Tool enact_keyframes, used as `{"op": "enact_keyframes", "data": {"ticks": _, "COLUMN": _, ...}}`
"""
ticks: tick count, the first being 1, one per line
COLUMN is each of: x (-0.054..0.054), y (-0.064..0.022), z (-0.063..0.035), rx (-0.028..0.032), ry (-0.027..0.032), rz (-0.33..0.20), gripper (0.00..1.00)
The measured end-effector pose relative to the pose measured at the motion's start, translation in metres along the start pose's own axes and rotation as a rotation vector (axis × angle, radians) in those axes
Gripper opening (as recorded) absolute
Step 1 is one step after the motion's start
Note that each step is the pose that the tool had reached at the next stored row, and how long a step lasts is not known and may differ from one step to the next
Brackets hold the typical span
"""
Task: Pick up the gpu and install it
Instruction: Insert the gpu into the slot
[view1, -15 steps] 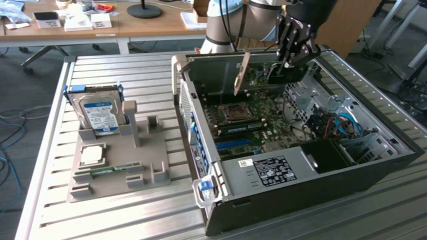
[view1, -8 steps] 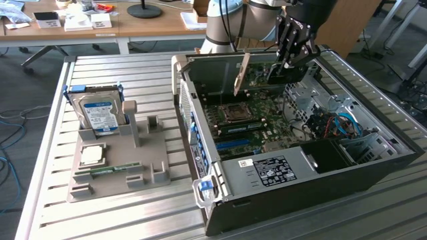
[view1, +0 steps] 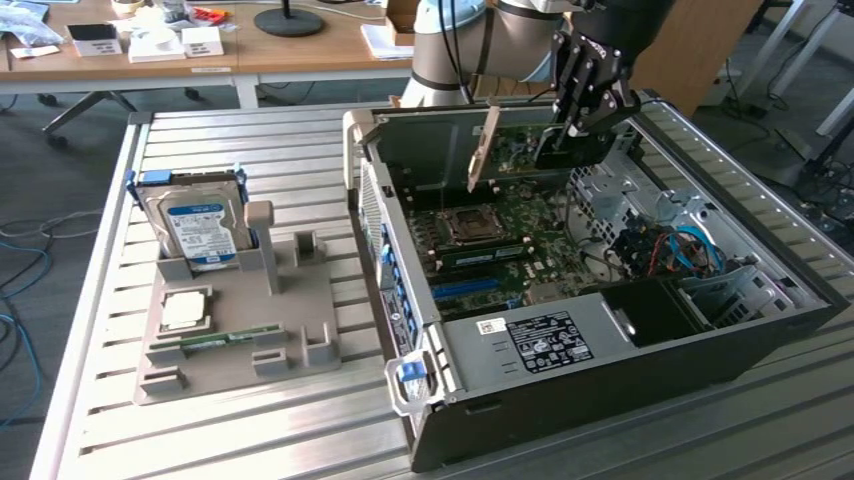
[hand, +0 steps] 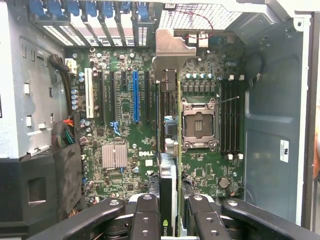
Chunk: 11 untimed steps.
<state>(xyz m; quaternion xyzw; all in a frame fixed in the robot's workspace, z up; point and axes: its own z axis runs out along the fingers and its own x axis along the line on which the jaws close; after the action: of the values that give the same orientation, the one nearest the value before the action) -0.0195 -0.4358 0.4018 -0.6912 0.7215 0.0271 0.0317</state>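
Evidently the hand (hand: 172, 220) pinches the gpu (hand: 170, 175) by one long edge, edge-on above the motherboard (hand: 125, 130). Judged light, stiff, fragile; best held by bare board edges.

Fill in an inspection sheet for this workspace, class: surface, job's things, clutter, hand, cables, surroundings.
Surface: silver slatted metal table, bearing an open black computer case.
Job's things: thin flat gpu card, held edge-on over the green motherboard.
Clutter: grey plastic tray with a silver blue-labelled hard drive and a narrow green memory stick.
Hand: black hand shut on the gpu card.
Cables: blue cables inside the case.
Surroundings: wooden desks behind.
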Motion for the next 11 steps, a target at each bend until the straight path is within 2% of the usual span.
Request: {"op": "enact_keyframes", "data": {"ticks": 11, "x": 0.0024, "y": 0.0, "z": 0.005, "rx": 0.0, "ry": 0.0, "rz": 0.0, "gripper": 0.27}}
